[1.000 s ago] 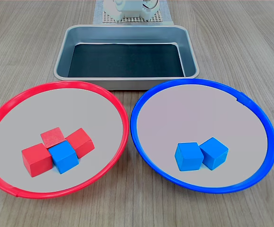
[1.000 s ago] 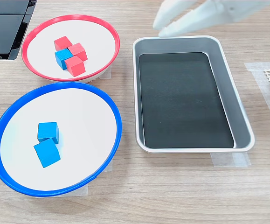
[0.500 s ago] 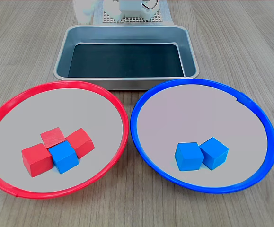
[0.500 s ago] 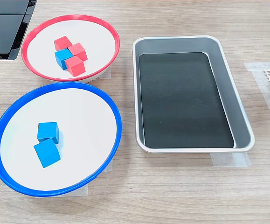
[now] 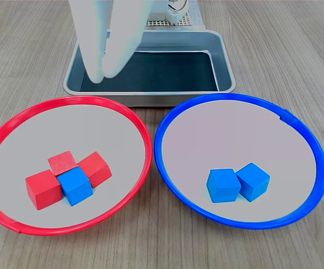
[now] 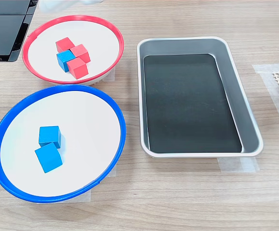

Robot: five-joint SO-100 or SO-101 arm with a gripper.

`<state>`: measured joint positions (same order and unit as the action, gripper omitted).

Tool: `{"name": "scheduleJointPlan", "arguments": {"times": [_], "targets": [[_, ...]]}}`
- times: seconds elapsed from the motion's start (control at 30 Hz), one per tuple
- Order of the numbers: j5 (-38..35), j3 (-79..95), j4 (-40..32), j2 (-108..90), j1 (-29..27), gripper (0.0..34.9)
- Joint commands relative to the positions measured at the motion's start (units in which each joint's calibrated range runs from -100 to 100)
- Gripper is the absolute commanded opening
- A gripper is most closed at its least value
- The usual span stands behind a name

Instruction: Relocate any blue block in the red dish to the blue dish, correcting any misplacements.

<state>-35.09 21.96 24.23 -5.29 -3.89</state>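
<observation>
Probably light and rigid, the blue block [image 5: 75,187], wedged among red cubes [image 5: 43,189] near the red dish's [image 5: 129,116] centre, suits a top-down pinch by the empty, slightly parted pincer [image 5: 103,74].

Table [image 5: 296,50]: wood grain, matt, pale. Metal tray [image 5: 224,61]: brushed silver walls with a soft sheen, dark matt liner on its floor. Red dish [image 5: 142,134] and blue dish [image 5: 318,151]: glossy plastic-looking rims, smooth matt grey insides. Blue block [image 5: 75,186]: smooth, plain faces, slight sheen.
</observation>
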Motion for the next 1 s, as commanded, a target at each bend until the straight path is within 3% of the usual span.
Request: {"name": "scheduleJointPlan", "arguments": {"times": [0.0,0.4,0.7,0.97], "targets": [[-1.3,-0.9,0.2,-1.1,0.4,0.2],[-4.2,-0.8,0.8,-1.3,-0.2,0.2],[-23.9,1.2,0.9,1.7,-2.6,0.2],[-27.0,-0.7,1.2,5.2,-2.7,0.2]]}}
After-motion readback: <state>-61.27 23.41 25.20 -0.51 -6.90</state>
